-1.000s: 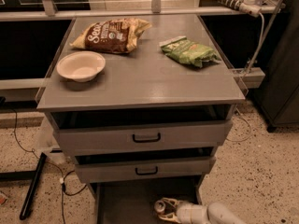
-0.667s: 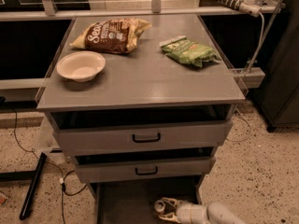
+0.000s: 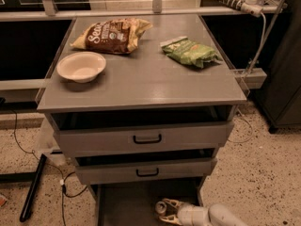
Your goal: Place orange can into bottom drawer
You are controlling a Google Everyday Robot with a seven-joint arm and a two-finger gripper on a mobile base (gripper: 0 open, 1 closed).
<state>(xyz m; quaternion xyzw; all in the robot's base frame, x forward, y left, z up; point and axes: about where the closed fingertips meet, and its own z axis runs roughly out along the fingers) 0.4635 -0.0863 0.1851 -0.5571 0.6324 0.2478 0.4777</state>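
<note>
The orange can (image 3: 162, 207) lies on its side low over the floor of the pulled-out bottom drawer (image 3: 124, 206), right of the middle, its round silver top turned leftward and its dull orange-brown body mostly hidden. The gripper (image 3: 168, 211) reaches in from the right, pale fingers (image 3: 177, 203) closed around it. On the cabinet top (image 3: 146, 86) sit a white bowl (image 3: 81, 66), a brown chip bag (image 3: 113, 36) and a green bag (image 3: 190, 52)

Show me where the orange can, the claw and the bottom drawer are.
orange can (image 3: 162, 207), camera view, its silver top.
claw (image 3: 169, 211), camera view, between its fingertips, low over the drawer floor.
bottom drawer (image 3: 127, 204), camera view, bare floor.
</note>
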